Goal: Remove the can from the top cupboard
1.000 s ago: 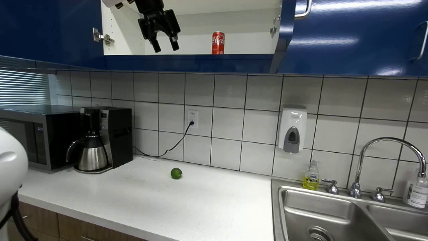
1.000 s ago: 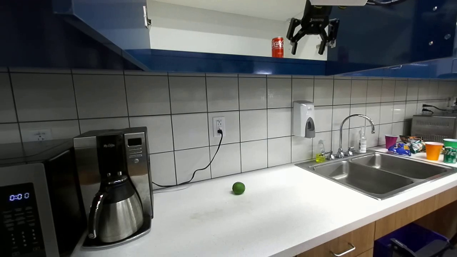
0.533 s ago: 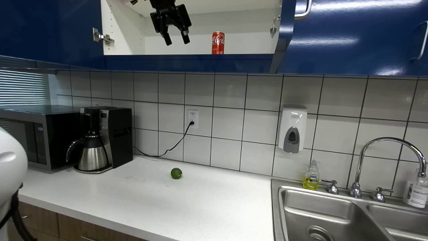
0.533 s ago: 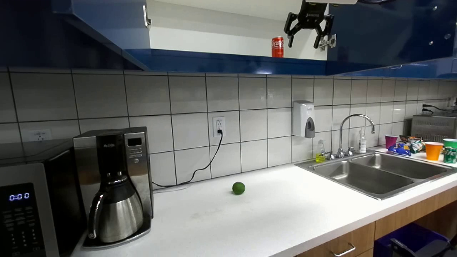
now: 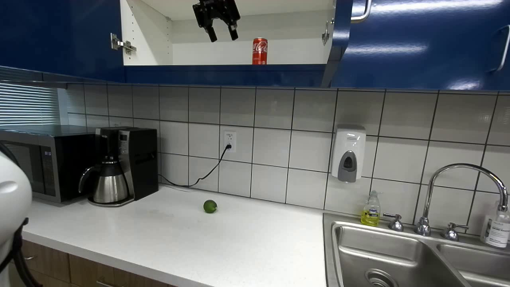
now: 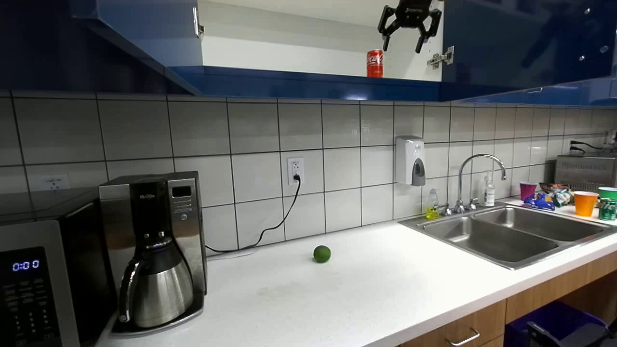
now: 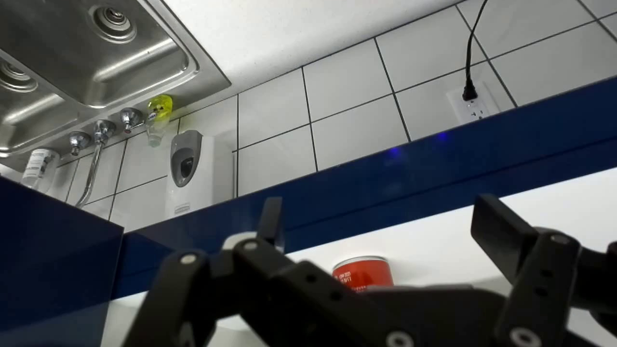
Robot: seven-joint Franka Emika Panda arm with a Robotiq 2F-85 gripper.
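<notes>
Wrist view: black, jointed, two-fingered pincer [image 7: 385, 229], spread wide and gripping nothing. Points downward in both exterior views, near but apart from a small red cylindrical metal can [image 5: 259, 51] with pale lettering and a silvery rim, upright inside the wall-mounted top cupboard [image 5: 223, 75] with white interior and glossy dark blue doors standing open. Hides part of the can in the wrist view.

Below the cupboard, wall of square pale tiles [image 5: 271, 147], bearing a white and grey plastic soap dispenser [image 5: 350, 153] and a white outlet [image 5: 230, 136] with a black cord [image 7: 468, 58] plugged in. Lower, flat white worktop [image 5: 239, 247], carrying a small round green object [image 5: 210, 206]. Toward one end, black and silvery coffee maker [image 5: 143, 159] with a brushed-metal carafe [image 5: 109, 189], just beside a dark boxy microwave [image 5: 75, 159]. Toward the opposite end, double-basin steel sink [image 5: 330, 247] with a curved chrome faucet [image 5: 429, 196] and, at its back rim, a clear bottle [image 5: 371, 215] of yellow liquid. Past the sink in an exterior view, orange cup [image 6: 584, 205] and magenta cup [image 6: 528, 191]. Beneath the worktop, wood-toned drawers [image 6: 475, 320].
</notes>
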